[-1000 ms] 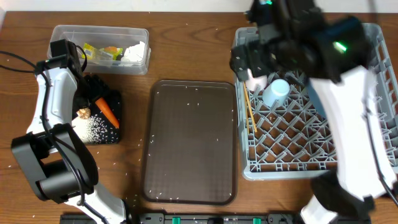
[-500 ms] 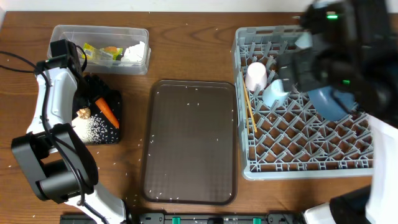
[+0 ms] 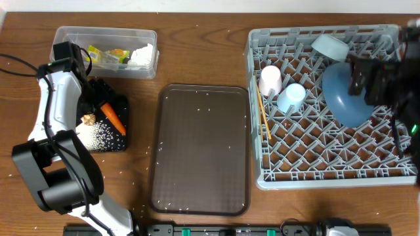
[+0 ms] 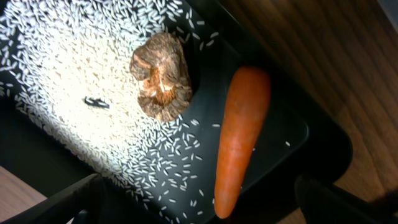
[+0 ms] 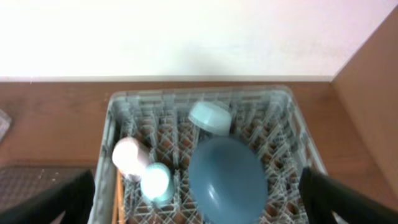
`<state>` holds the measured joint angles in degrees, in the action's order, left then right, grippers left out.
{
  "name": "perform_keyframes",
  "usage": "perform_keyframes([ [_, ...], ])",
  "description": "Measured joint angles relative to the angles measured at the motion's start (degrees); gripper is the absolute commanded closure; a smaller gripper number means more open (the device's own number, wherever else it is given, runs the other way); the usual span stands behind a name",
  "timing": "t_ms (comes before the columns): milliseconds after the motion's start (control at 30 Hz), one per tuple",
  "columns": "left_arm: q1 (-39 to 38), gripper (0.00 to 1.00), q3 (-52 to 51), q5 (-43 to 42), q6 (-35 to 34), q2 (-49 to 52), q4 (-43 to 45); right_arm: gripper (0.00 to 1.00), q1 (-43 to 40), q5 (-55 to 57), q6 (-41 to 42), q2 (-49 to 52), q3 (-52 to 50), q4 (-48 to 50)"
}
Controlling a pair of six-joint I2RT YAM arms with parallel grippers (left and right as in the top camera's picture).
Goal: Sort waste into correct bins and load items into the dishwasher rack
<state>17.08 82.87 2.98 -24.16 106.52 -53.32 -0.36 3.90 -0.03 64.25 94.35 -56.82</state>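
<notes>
The right pincer [image 5: 199,198] hangs with its jaws apart and nothing between them, high over the rack [image 3: 328,157] that fills the right edge of the tabletop [image 3: 197,65]. The left pincer [image 4: 205,202] is also spread wide and empty, low over the black tray [image 4: 273,143] by the left edge. A serving tray [image 3: 200,151] lies in the middle, bare but for stray grains. In the rack the plate [image 3: 344,98] leans among the pegs, with the bowl [image 3: 330,46] by the middle of the far side. The pink cup [image 3: 270,80] and blue cup [image 3: 292,96] stand just beside each other, and the chopsticks [image 3: 264,118] lie along the rack's left wall. The tub [image 3: 65,36] at the far left corner holds the wrapper [image 3: 105,54] and tissue [image 3: 141,56]. The black tray holds the carrot [image 3: 113,118], the lump [image 3: 88,119] and the rice [image 3: 98,136]. Sorting and loading both look finished. What seems to remain is to draw both arms clear, the right one rising without nudging the tilted plate and the left one lifting straight up off the carrot.
</notes>
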Motion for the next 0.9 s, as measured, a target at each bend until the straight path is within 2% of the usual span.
perform_keyframes([
  [67,0.0,0.02,0.0,0.0,0.0,0.0,0.0,0.01,-1.3,-0.4,-0.7,-7.1,-13.7,12.5],
  [200,0.0,0.02,0.0,0.0,0.0,0.0,0.0,0.01,-2.8,-1.5,-1.4,-18.3,-37.5,30.2],
  [333,0.0,0.02,0.0,0.0,0.0,0.0,0.0,0.01,-2.8,-3.7,-1.9,-29.2,-60.2,44.0],
  [433,0.0,0.02,0.0,0.0,0.0,0.0,0.0,0.01,-2.8,-5.1,-1.9,-37.7,-73.5,50.3],
  [600,0.0,0.02,0.0,0.0,0.0,0.0,0.0,0.01,-2.8,-7.3,-1.9,-49.0,-85.7,52.0],
  [900,0.0,0.02,0.0,0.0,0.0,0.0,0.0,0.01,-2.7,-8.6,-1.9,-58.9,-93.4,52.7],
])
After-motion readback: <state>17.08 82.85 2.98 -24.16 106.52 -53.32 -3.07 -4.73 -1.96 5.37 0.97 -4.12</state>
